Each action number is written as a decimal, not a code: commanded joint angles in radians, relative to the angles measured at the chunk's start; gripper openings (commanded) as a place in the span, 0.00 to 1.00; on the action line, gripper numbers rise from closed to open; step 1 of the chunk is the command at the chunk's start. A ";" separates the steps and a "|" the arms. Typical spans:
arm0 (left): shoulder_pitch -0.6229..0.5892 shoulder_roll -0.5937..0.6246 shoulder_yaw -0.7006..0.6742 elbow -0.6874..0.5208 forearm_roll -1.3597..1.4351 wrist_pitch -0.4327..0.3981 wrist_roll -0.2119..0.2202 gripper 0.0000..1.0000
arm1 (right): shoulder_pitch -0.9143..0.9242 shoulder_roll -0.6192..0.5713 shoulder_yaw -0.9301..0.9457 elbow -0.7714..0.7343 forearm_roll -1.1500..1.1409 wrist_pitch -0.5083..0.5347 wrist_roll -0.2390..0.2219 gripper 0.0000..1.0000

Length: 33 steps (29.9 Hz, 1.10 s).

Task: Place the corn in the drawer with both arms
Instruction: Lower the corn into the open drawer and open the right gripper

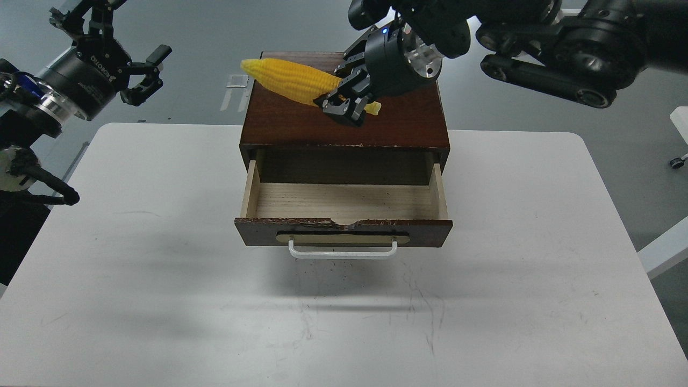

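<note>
The yellow corn (290, 80) is held above the dark wood cabinet top (301, 123), its pointed tip to the left. My right gripper (344, 105) is shut on the corn's thick right end. The drawer (344, 201) is pulled open toward me, its pale wood inside bare, with a white bar handle (343, 251) on the chipped front. My left gripper (148, 72) is open and empty, raised at the far left, well apart from the cabinet.
The cabinet stands at the back middle of a white table (161, 279) with rounded corners. Grey floor lies beyond the table. A white object's edge (678, 123) shows at the far right.
</note>
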State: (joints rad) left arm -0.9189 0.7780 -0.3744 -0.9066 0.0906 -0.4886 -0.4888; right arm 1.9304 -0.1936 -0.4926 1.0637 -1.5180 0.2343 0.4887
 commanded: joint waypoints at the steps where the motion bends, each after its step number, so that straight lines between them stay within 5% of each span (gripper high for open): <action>1: 0.000 0.003 0.000 0.000 0.000 0.000 0.000 0.99 | 0.001 0.028 -0.046 0.018 -0.057 -0.039 0.000 0.28; 9: 0.000 0.007 0.000 0.000 0.000 0.000 0.000 0.99 | -0.048 0.094 -0.121 0.018 -0.073 -0.107 0.000 0.30; 28: 0.017 0.033 0.000 0.000 0.000 0.000 0.000 0.99 | -0.156 0.129 -0.155 -0.016 -0.067 -0.107 0.000 0.71; 33: 0.018 0.032 0.000 0.000 0.000 0.000 0.000 0.99 | -0.159 0.128 -0.155 -0.019 -0.060 -0.107 0.000 0.75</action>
State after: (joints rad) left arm -0.9008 0.8114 -0.3744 -0.9066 0.0905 -0.4887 -0.4888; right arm 1.7725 -0.0646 -0.6476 1.0467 -1.5812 0.1272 0.4886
